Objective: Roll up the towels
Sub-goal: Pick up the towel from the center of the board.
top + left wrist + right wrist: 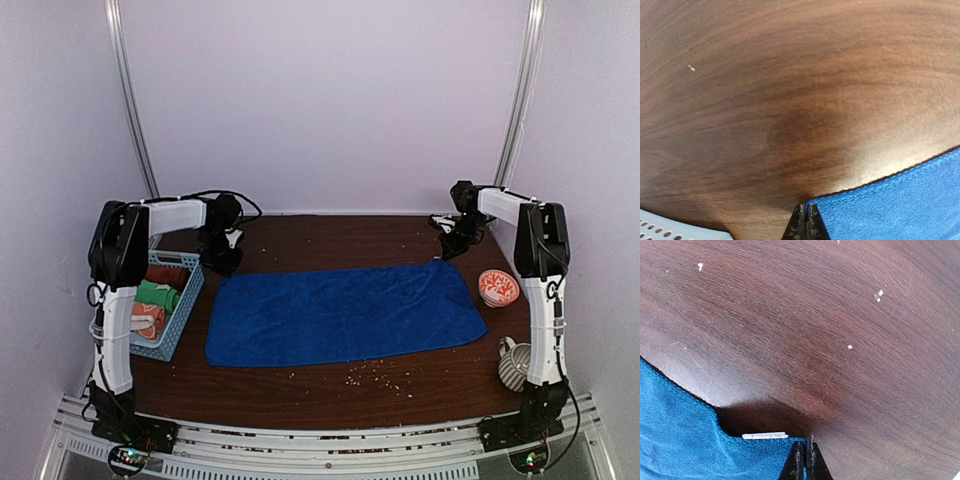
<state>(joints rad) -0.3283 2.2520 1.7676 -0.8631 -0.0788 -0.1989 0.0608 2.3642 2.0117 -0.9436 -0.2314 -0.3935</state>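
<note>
A royal blue towel (340, 315) lies spread flat across the middle of the table. My left gripper (222, 262) is at its far left corner. In the left wrist view that gripper (806, 212) is shut, with the corner of the blue towel (900, 205) pinched at its tips. My right gripper (447, 250) is at the far right corner. In the right wrist view it (805, 450) is shut on the blue towel (675, 440), beside a white label (765, 435). Rolled dark red (165, 275), green (158, 296) and orange-and-white (148, 320) towels sit in the basket.
A light blue plastic basket (190, 300) stands at the left edge, its corner also showing in the left wrist view (670, 227). An orange-and-white bowl (498, 287) and a striped mug (515, 365) stand on the right. Crumbs (375, 375) lie near the front.
</note>
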